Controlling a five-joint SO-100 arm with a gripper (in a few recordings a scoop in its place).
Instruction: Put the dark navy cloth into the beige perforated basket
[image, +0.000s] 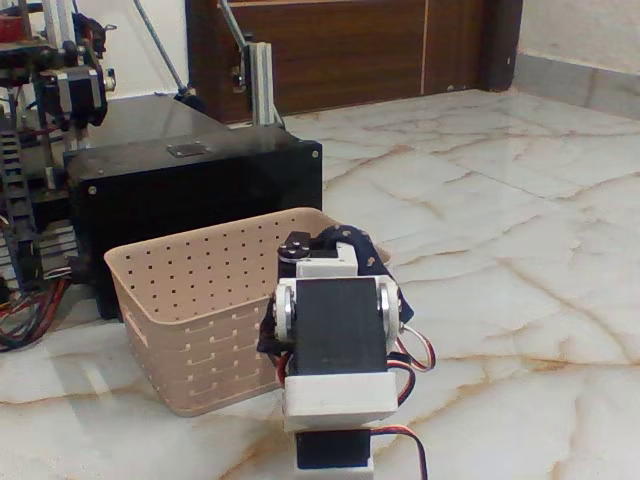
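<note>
The hand (352, 243) is seen from behind in the fixed view, raised at the near right corner of the beige perforated basket (190, 290); its fingers are hidden by the white wrist housing and the black servo block, so whether they are spread or closed cannot be told. A dark folded mass, taken to be the dark navy cloth (362, 240), is seen draped over and around the top of the hand, just above the basket's right rim; it is judged to be carried there, though the grip itself is not shown.

The cloth is judged to be light, soft and limp; it will sag and fold under its own weight, and nothing in it is fragile. A pinch on a bunched fold near its middle is to be preferred, since a hold at an edge would let the rest hang and catch on the rim or on the arm's red and white wires (415, 355); some clinging to the fingers at release is to be expected.

Behind the basket a big black box (190, 180) is set; the surface beneath is pale marble-patterned floor (520, 250).
</note>
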